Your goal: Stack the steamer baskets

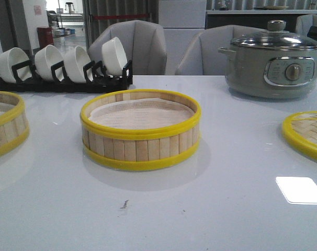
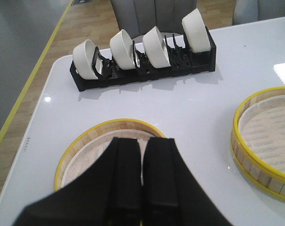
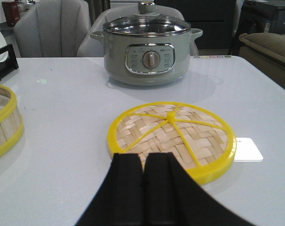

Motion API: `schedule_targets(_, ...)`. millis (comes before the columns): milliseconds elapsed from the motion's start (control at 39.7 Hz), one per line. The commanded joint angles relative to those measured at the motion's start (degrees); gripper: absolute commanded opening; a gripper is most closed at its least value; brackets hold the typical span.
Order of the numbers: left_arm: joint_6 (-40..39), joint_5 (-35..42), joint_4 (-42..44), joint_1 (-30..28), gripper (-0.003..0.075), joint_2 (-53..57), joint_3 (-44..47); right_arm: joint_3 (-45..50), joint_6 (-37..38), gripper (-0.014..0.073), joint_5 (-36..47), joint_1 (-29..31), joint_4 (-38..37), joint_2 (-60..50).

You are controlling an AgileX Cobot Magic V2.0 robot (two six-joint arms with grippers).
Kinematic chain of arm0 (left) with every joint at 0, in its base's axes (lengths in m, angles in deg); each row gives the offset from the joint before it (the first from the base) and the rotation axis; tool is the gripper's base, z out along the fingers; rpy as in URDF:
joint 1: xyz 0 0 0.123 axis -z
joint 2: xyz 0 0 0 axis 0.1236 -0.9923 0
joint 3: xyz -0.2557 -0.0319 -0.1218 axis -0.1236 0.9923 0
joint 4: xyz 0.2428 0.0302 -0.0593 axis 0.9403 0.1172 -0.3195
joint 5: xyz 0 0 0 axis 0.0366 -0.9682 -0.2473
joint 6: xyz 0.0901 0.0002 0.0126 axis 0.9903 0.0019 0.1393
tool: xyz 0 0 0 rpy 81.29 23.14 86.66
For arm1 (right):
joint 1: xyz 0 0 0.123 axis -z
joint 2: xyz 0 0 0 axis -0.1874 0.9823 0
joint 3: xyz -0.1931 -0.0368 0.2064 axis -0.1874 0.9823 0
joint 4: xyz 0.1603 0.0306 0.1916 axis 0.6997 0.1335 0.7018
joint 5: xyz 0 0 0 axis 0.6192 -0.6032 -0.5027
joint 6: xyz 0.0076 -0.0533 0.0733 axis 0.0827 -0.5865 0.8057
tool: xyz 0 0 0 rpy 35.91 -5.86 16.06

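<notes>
One steamer basket (image 1: 140, 147) stands in the middle of the white table, white liner showing inside. A second, alike steamer basket (image 1: 6, 124) sits at the left edge of the front view, partly cut off. The left wrist view shows my left gripper (image 2: 142, 139) hovering over that left basket (image 2: 84, 153), fingers closed together with nothing between them; the middle basket (image 2: 262, 136) lies off to its side. My right gripper (image 3: 143, 155) is also shut and empty, held over the near rim of the woven lid (image 3: 180, 129). Neither gripper appears in the front view.
A black rack of white bowls (image 1: 61, 67) stands at the back left. A grey electric pot (image 1: 273, 60) with a glass lid sits at the back right. The flat woven lid (image 1: 307, 133) lies at the right edge. Chairs stand behind the table.
</notes>
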Motion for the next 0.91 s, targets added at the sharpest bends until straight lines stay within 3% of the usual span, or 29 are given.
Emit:
schedule_targets(0, -0.2, 4.8, 0.3, 0.5, 0.0087, 0.1, -2.1, -0.9, -0.2, 0.0028, 5.4, 0.3, -0.4, -1.0)
schedule_targets(303, -0.2, 4.8, 0.3, 0.5, 0.0087, 0.1, -2.1, -0.9, 0.1, 0.0028, 12.7, 0.3, -0.1, -1.0)
schedule_targets(429, -0.2, 4.0, -0.2, 0.5, 0.0087, 0.1, -2.1, -1.4, 6.6, 0.0028, 19.0, 0.3, 1.7, -1.0)
schedule_targets(529, -0.2, 3.9, -0.2, 0.5, 0.0087, 0.1, -2.1, -5.4, 7.4, 0.0028, 15.4, 0.3, 1.7, -1.0)
schedule_targets(655, -0.2, 3.9, -0.2, 0.5, 0.0087, 0.1, -2.1, -14.7, 6.4, 0.0028, 3.3, 0.3, -0.1, 0.5)
schedule_targets(756, -0.2, 3.8, -0.3, 0.5, 0.0087, 0.1, -2.1, -21.5, 4.1, 0.0028, -2.3, 0.3, -3.9, 6.5)
schedule_targets(882, -0.2, 3.8, -0.3, 0.5, 0.0087, 0.1, -2.1, -27.6, 3.7, 0.0028, -2.8, 0.3, -6.9, 18.1)
